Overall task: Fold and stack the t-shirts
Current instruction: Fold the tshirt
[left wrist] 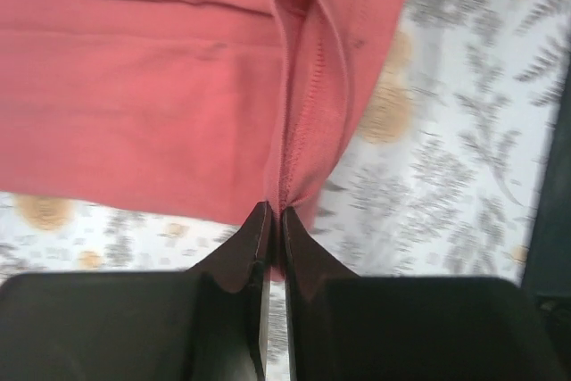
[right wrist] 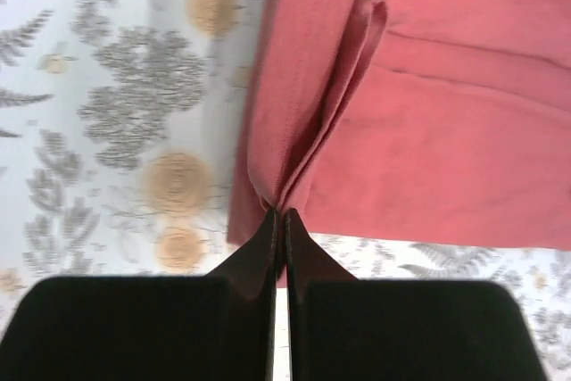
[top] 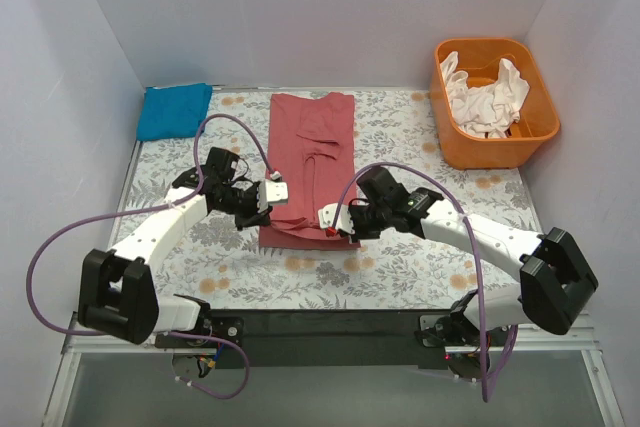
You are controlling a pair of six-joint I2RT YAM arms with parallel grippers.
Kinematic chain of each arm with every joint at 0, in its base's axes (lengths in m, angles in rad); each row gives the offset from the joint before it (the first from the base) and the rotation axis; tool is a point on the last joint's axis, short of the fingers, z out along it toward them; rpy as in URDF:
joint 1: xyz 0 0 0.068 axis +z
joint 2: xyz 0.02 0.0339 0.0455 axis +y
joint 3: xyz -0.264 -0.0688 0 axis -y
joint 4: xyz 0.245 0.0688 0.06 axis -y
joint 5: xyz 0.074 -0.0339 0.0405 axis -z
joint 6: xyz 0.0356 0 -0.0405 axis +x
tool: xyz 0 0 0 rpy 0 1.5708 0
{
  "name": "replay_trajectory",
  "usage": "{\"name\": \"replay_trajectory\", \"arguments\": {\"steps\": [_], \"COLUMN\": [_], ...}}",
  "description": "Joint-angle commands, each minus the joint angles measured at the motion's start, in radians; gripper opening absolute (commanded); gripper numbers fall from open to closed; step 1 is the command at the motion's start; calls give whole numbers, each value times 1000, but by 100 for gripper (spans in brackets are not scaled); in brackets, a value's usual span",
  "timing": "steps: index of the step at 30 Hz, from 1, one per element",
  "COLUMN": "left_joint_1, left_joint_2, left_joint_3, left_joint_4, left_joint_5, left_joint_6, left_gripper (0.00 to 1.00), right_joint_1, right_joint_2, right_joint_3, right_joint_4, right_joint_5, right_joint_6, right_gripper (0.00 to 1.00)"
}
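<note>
A red t-shirt (top: 312, 152) lies lengthwise in the middle of the floral table, its sides folded in. My left gripper (top: 268, 209) is shut on the shirt's near left corner; the left wrist view shows the red hem (left wrist: 308, 122) pinched between the black fingertips (left wrist: 254, 238). My right gripper (top: 333, 223) is shut on the near right corner; the right wrist view shows bunched red cloth (right wrist: 303, 122) running into the closed fingertips (right wrist: 299, 243). A folded blue t-shirt (top: 174, 110) lies at the far left corner.
An orange bin (top: 494, 139) holding crumpled white shirts (top: 486, 95) stands at the far right. White walls close in the table on three sides. A black rail (top: 330, 325) runs along the near edge between the arm bases.
</note>
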Motion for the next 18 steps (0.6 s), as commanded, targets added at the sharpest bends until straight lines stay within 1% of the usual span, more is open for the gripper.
{"name": "replay_trajectory", "arguments": {"steps": [1, 4, 6, 13, 18], "left_joint_1": [29, 48, 54, 100, 115], "left_joint_2": [97, 192, 252, 411, 519], "left_joint_3": [111, 167, 194, 309, 424], "left_joint_4": [117, 184, 200, 281, 313], "left_joint_5": [17, -5, -17, -57, -81], "left_joint_6": [-5, 9, 24, 52, 51], "left_gripper": [0, 0, 0, 0, 0], "right_joint_1": [-61, -124, -164, -258, -318], "right_joint_2": [71, 155, 213, 379, 517], "right_joint_3": [113, 174, 234, 381, 502], "right_joint_4": [-12, -2, 5, 18, 27], "right_joint_5": [-37, -56, -71, -105, -126], "right_joint_6": [-106, -165, -207, -303, -320], "right_gripper": [1, 1, 1, 1, 1]}}
